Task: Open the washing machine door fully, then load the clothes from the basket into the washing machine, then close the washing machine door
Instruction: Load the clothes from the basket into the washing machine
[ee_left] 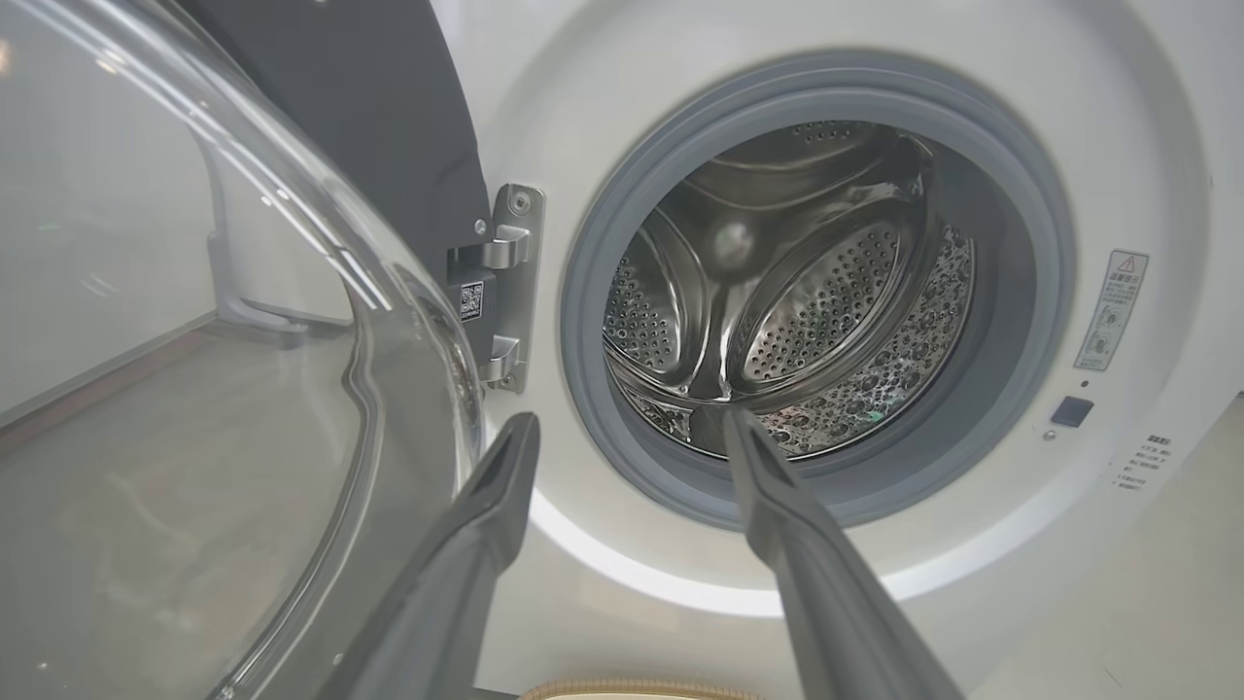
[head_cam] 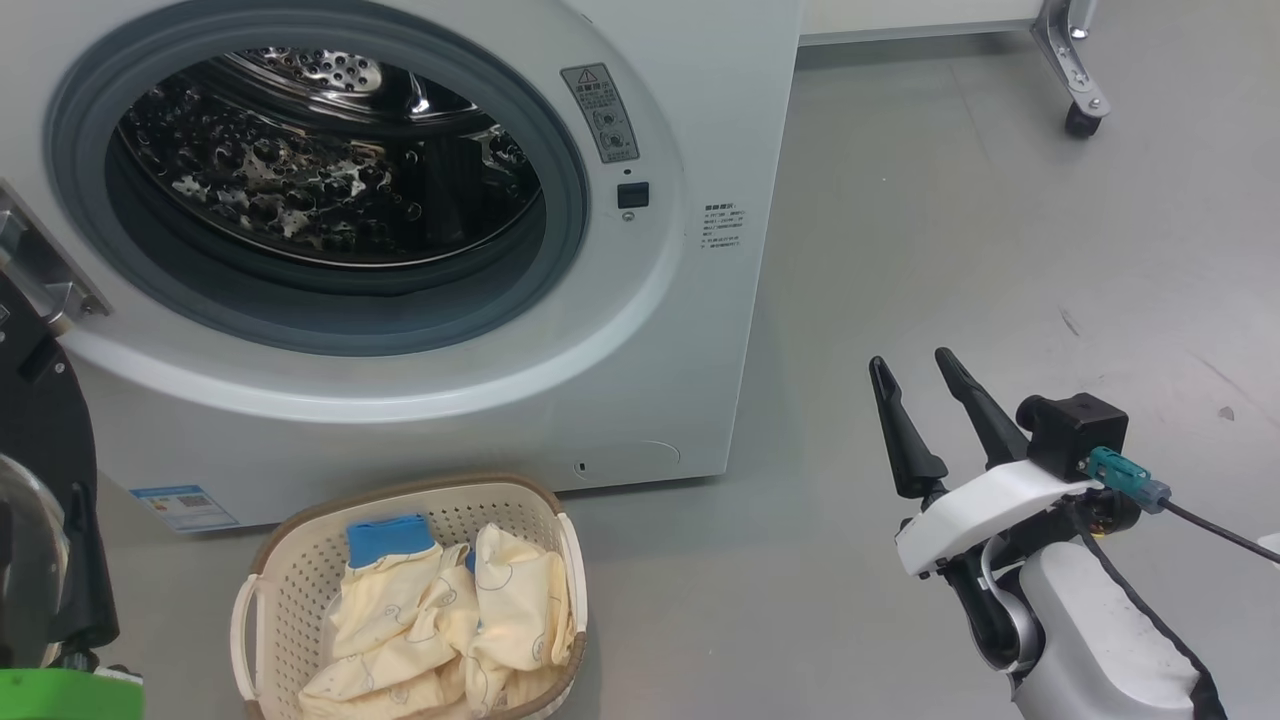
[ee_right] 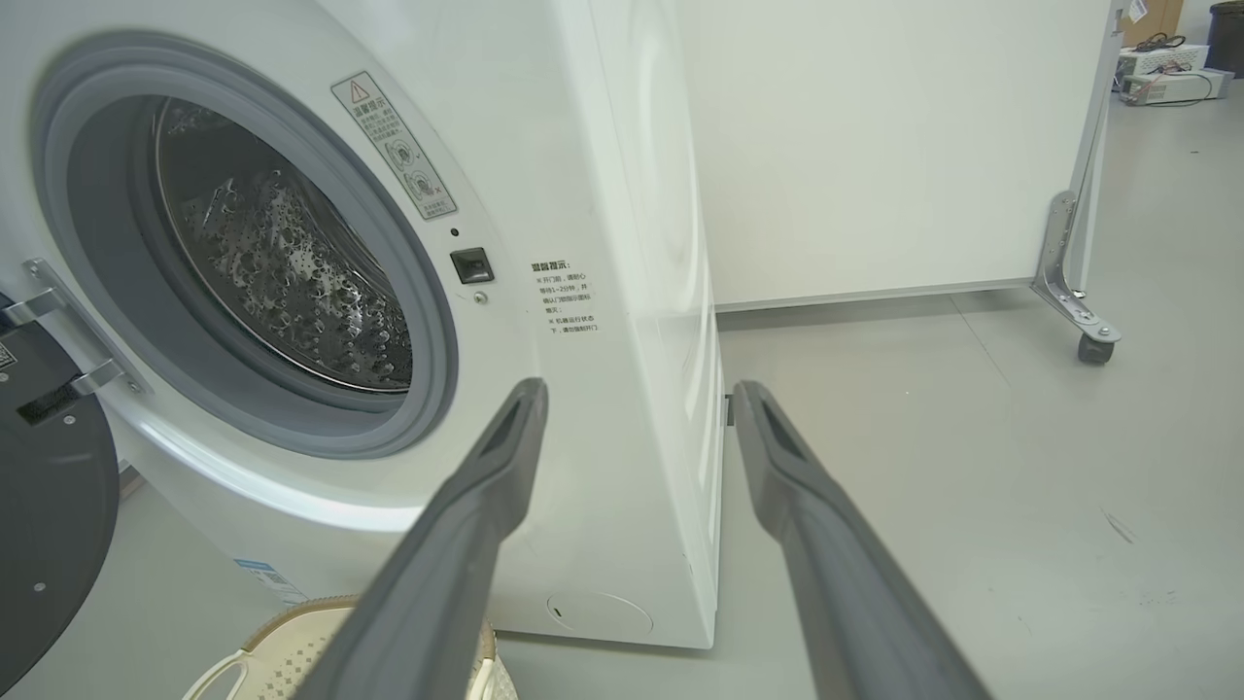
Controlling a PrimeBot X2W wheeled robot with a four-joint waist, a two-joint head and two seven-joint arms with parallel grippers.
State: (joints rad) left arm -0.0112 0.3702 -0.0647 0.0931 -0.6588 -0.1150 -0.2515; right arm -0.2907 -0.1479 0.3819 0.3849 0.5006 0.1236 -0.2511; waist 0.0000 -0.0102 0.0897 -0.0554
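- The washing machine door point(ee_left: 175, 408) stands swung out to the left on its hinge point(ee_left: 510, 282), and the mouth of the washing machine point(head_cam: 640, 350) is unobstructed. Whether the door is at full travel cannot be told.
- The drum point(head_cam: 330, 170) appears empty.
- The basket point(head_cam: 290, 585) sits on the floor point(head_cam: 950, 250) directly before the machine, below the opening. The clothes point(head_cam: 450, 620) lie heaped inside it, with a blue cuff uppermost toward the back.
- The left gripper point(ee_left: 632, 418) has its fingers spread and holds nothing. It sits just beside the door's bulging glass and points at the lower gasket point(ee_left: 593, 292).
- The right gripper point(head_cam: 910, 357) also has its fingers apart and is empty. It sits over bare floor to the right of the machine, well apart from the basket.
- Judgement: opening looks done or nearly so, and the first pick from the basket is the step in hand.
- Recommendation: draw the left gripper clear of the glass before lowering it, so the door is not nudged back toward the opening.
- Descend over the middle of the heap and close on a raised fold rather than a flat layer. Keep the fingertips off the perforated wall.
- Lift high enough to clear the basket rim and the gasket lip, then release well inside the drum.
- Risk: the garments lie tangled, so a trailing piece may drape over the gasket and foul the door on closing.
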